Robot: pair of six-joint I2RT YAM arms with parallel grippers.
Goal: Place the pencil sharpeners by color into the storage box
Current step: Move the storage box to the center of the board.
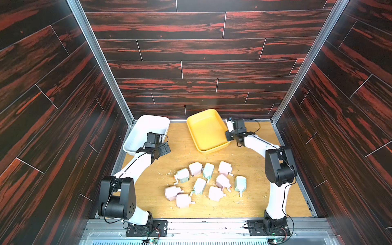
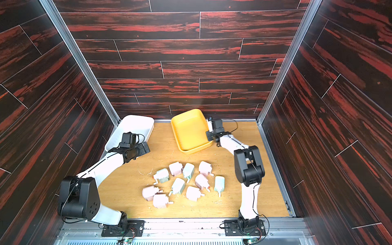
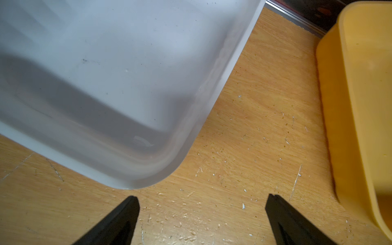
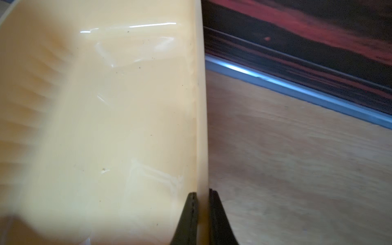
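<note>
Several pale pink pencil sharpeners [image 1: 195, 168] and several mint green ones [image 1: 208, 170] lie loose in a cluster on the wooden table, seen in both top views [image 2: 204, 168]. My right gripper [image 4: 202, 193] is shut on the side rim of the yellow storage box [image 1: 205, 129], which stands at the back centre and holds nothing. One finger is inside the wall and one outside. My left gripper [image 3: 202, 199] is open and holds nothing, just off the near corner of the white storage box [image 3: 127, 84], which also holds nothing.
The white box [image 1: 148, 127] sits at the back left against the metal frame rail. A strip of bare wood [image 3: 265, 106] separates it from the yellow box [image 3: 364, 106]. Dark wood-pattern walls close in three sides. Small white and brown crumbs dot the table.
</note>
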